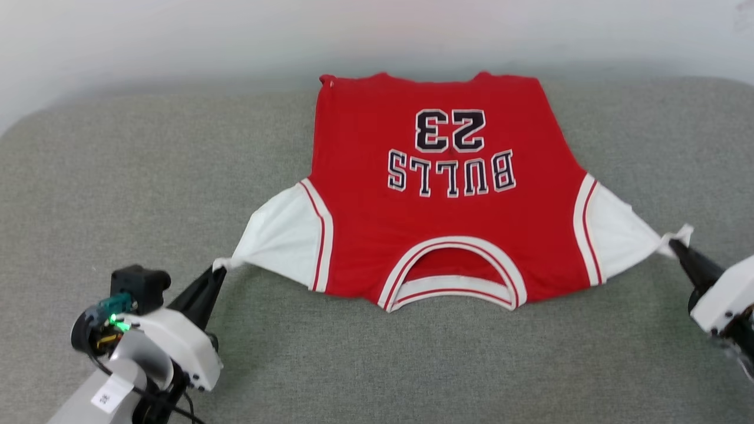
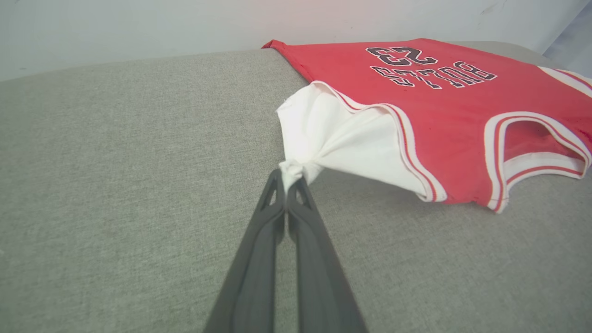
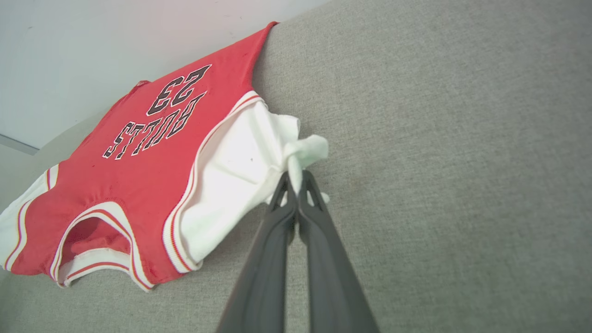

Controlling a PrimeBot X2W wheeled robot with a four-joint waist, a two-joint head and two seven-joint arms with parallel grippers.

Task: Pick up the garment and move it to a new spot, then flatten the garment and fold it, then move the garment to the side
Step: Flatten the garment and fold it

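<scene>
The garment, a red jersey with white sleeves and "BULLS 23" lettering, lies spread lettering-up on the grey cushion, neck opening toward me. My left gripper is shut on the tip of the left white sleeve, pinching a bunch of cloth at its fingertips. My right gripper is shut on the tip of the right white sleeve, cloth bunched at its fingertips. Both sleeves are pulled taut outward and lifted a little off the surface.
The grey cushioned surface stretches wide to both sides and in front of the jersey. A pale wall runs behind the jersey's far hem, close to the cushion's back edge.
</scene>
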